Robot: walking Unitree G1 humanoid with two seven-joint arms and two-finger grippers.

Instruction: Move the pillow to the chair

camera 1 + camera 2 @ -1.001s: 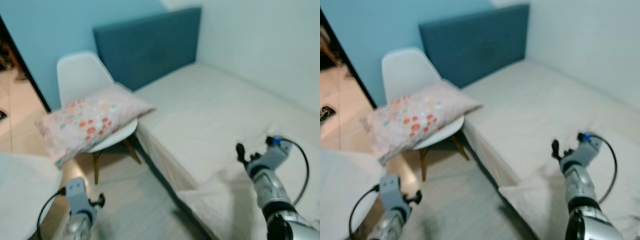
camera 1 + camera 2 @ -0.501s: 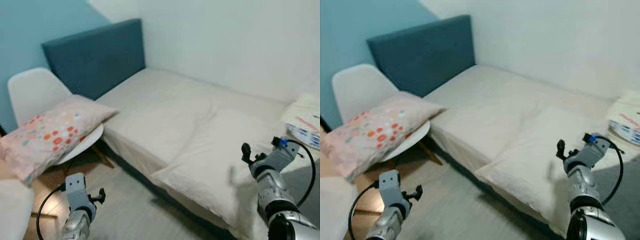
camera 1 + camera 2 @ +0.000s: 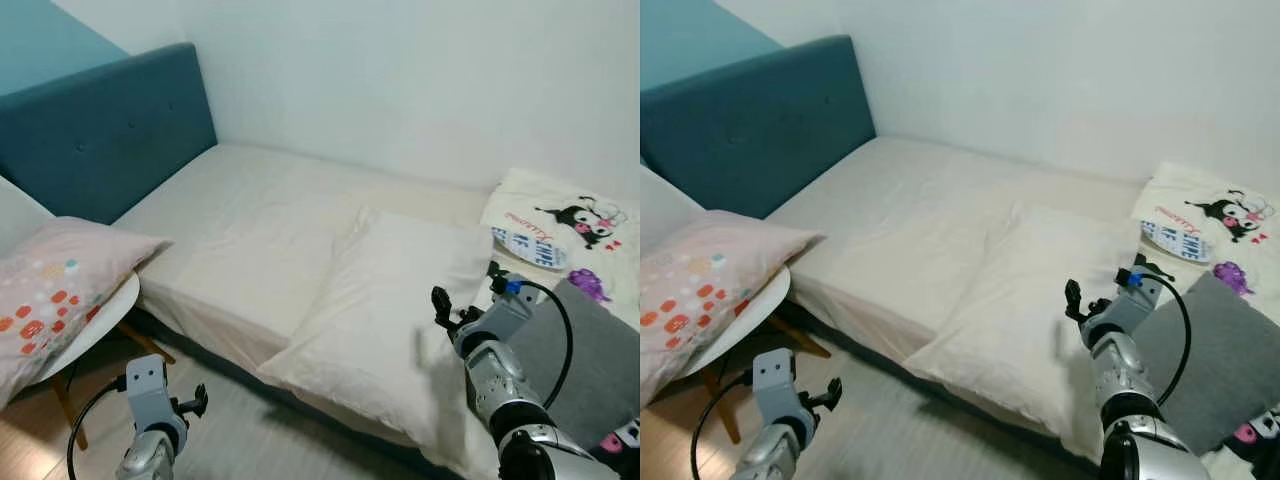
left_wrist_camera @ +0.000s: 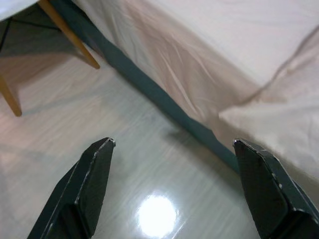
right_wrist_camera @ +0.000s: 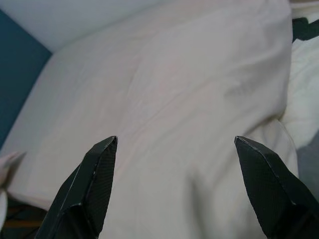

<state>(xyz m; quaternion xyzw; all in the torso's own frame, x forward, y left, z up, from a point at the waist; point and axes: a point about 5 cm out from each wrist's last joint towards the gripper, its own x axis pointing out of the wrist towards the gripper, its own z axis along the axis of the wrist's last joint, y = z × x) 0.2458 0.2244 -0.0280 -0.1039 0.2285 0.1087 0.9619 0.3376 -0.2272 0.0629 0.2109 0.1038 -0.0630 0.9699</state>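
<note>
Pillow: pale pink, orange, red and teal dots, soft, lying on white chair, well apart from both jaws; left gripper released above floor; right gripper released over cream bedding.

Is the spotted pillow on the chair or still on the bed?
On the chair. The spotted pillow lies across the white chair seat, beside the bed, one corner overhanging toward the mattress.

Bed with cream sheet, blue headboard at its far left end. Large cream cushion lies just left of the right pincer. Grey cushion just right of it; cartoon-print cloth beyond.
</note>
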